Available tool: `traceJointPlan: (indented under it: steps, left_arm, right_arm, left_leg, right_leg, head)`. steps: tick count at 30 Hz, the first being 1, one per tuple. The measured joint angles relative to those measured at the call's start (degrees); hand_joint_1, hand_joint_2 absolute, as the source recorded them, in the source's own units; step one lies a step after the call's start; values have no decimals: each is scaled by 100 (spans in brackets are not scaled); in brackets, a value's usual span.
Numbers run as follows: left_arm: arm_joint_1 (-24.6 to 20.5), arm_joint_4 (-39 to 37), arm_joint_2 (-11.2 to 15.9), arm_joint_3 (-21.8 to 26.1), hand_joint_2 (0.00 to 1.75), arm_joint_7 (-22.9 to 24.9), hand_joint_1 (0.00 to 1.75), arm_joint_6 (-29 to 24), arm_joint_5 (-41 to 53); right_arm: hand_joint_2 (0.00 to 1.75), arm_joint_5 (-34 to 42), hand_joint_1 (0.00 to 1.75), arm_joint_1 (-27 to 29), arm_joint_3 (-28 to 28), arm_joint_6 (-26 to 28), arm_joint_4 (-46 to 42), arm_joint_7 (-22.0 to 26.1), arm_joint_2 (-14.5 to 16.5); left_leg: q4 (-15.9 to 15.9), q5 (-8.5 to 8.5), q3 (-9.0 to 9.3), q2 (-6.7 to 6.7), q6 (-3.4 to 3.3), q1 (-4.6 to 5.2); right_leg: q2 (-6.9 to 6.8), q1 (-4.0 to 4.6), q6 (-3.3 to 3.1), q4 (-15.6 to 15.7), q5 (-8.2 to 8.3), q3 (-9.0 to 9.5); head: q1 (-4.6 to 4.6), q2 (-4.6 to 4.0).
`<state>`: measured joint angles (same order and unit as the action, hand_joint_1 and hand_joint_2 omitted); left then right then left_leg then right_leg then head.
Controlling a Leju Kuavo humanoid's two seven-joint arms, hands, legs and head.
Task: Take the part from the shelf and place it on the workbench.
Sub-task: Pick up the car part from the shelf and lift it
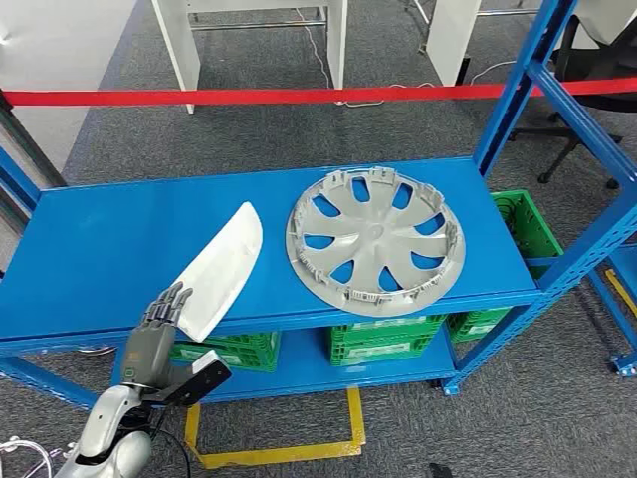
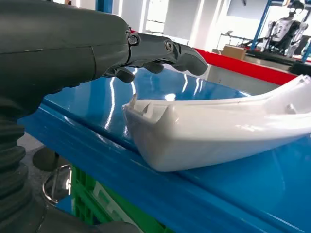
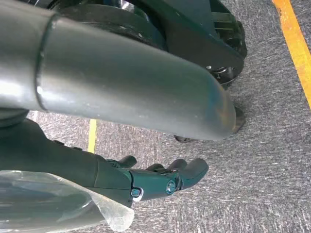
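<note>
White curved plastic part (image 1: pixel 219 267): on blue metal shelf (image 1: pixel 98 249), front edge, beside grey hubcap (image 1: pixel 374 239). My left robot hand (image 1: pixel 159 334) spread, empty, at its near end. Risk: smooth shell slipping off edge.

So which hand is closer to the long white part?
Left. The left hand reaches right up to the white part on the shelf; the right hand hangs down near the floor.

Bare blue shelf top (image 1: pixel 98 249) lies open left of the white part (image 1: pixel 222 269), which overhangs the front edge. Left hand (image 1: pixel 154 334) sits at that near end, fingers (image 2: pixel 176 51) extended above the part, apparently not touching. Grey wheel cover (image 1: pixel 375 239) blocks the right half. Blue upright (image 1: pixel 519 90) bounds the right end. Right hand (image 3: pixel 161 179) hangs over carpet.
</note>
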<state>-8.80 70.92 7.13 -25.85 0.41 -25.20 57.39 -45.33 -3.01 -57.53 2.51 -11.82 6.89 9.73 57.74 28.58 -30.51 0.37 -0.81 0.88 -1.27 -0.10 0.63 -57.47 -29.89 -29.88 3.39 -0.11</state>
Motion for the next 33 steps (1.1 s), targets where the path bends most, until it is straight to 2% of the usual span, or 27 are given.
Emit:
traceJointPlan:
  steps: [4, 8, 10, 14, 33]
  left_arm:
    - [-18, -59, -10, 8, 175, 3, 0, 0, -12]
    - [-105, -233, -25, 20, 175, 19, 37, 0, -15]
    - [-158, -333, -26, 26, 175, 20, 40, 0, -18]
    - [-236, -489, -27, 39, 175, 19, 174, 0, -23]
    - [-475, -740, -69, 187, 175, -188, 175, -427, 32]
  right_arm:
    - [0, -8, 0, 0, 0, 0, 0, 0, 0]
    - [0, -44, 0, -2, 0, -3, 0, 0, 0]
    - [0, -58, 0, -2, 0, -5, 0, 0, 0]
    - [0, -73, 0, -3, 0, -11, 0, 0, 0]
    - [0, -170, 0, -11, -6, -11, 0, 0, 0]
  left_leg:
    - [0, 0, 0, 0, 0, 0]
    - [0, 0, 0, 0, 0, 0]
    - [0, 0, 0, 0, 0, 0]
    - [0, 0, 0, 0, 0, 0]
    - [0, -1, 2, 0, 0, 0]
  right_leg:
    - [0, 0, 0, 0, 0, 0]
    - [0, 0, 0, 0, 0, 0]
    - [0, 0, 0, 0, 0, 0]
    - [0, 0, 0, 0, 0, 0]
    - [0, 0, 0, 0, 0, 4]
  head:
    - [0, 1]
    - [0, 0]
    - [1, 0]
    - [0, 0]
    - [0, 1]
